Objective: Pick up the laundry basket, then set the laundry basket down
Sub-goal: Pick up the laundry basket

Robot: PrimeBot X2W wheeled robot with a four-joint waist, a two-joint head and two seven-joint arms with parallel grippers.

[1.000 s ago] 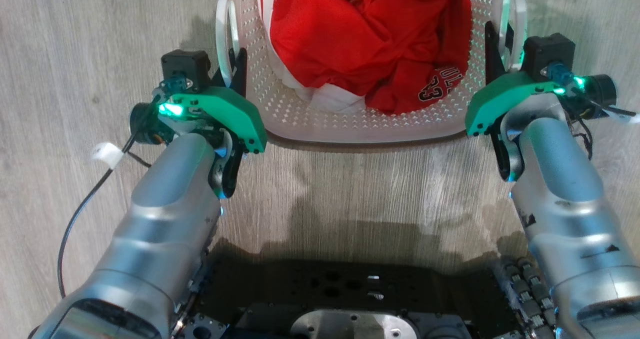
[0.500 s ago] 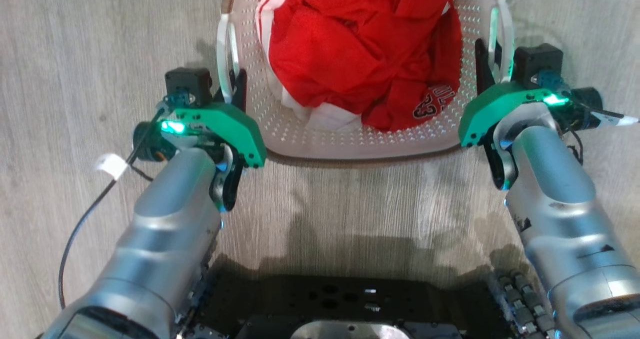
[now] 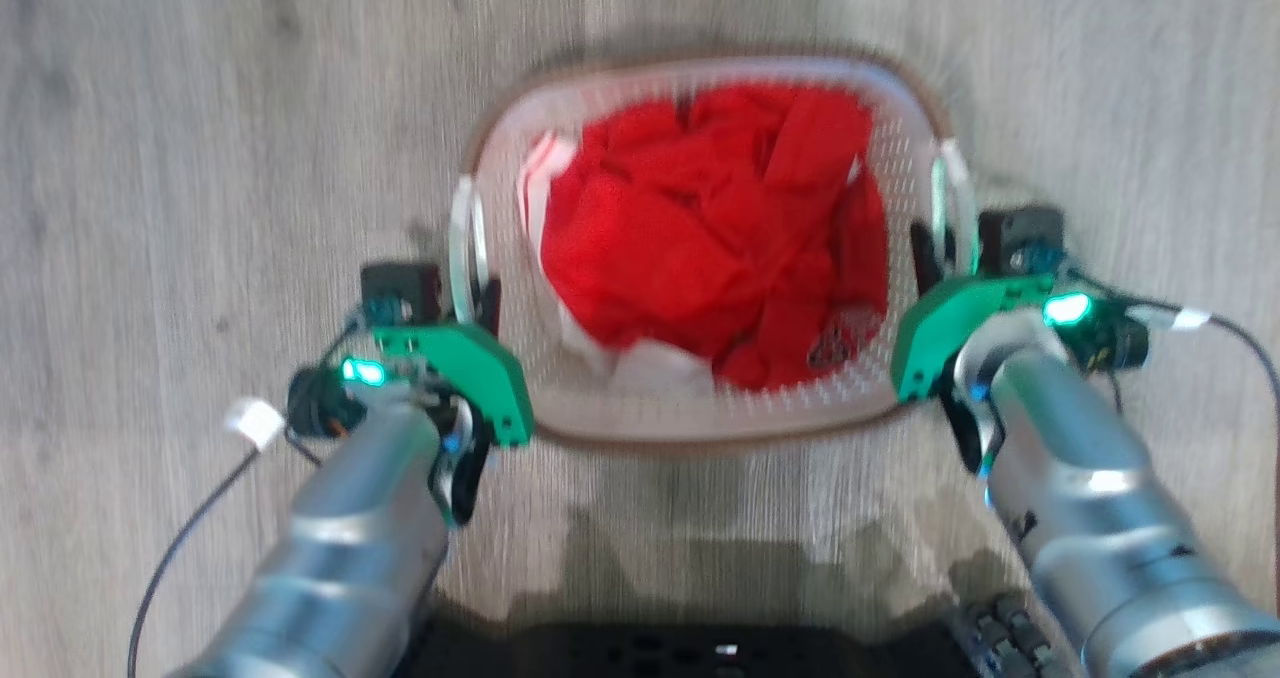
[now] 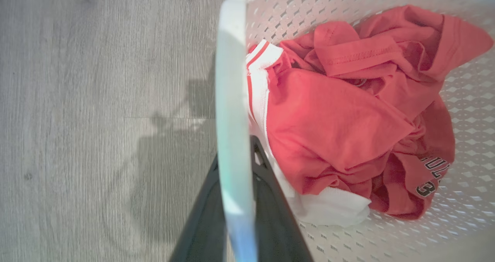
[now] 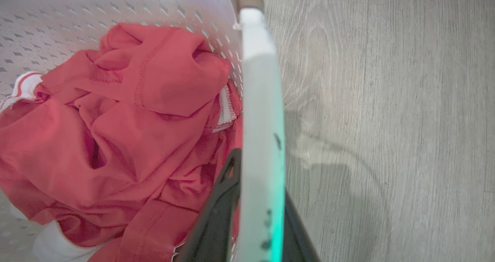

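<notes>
Change since earlier frame: the whole head view had shifted and blurred, so the camera had moved; the far rim of the basket [image 3: 600,408] had come into sight and less of the dark robot base [image 3: 700,653] showed. Basket and grippers kept the same relation to each other.
Left gripper [image 3: 476,294]: pressed onto the left handle [image 3: 462,248], as before; in the left wrist view one dark finger lay on each side of the white strip [image 4: 232,99].
Right gripper [image 3: 945,258]: pinching the right handle [image 3: 962,183]; the right wrist view showed the fingers tight on both sides of it [image 5: 260,99].
Basket position: straight ahead of the robot, between the two arms, over grey wood-look floor [image 3: 200,158]. Whether its bottom touched the floor could not be told.
Contents: red clothes [image 3: 700,248] with white trim, heaped in the middle.
In the way: each inner finger stood inside the basket, just beside the heap; on the left it stood clear of the white cloth.
Surroundings: black cable [image 3: 180,548] with a white tag [image 3: 253,423] hanging off the left wrist.
Basket heading: mouth up, about level.
Long axis: side to side across the robot, handle to handle.
</notes>
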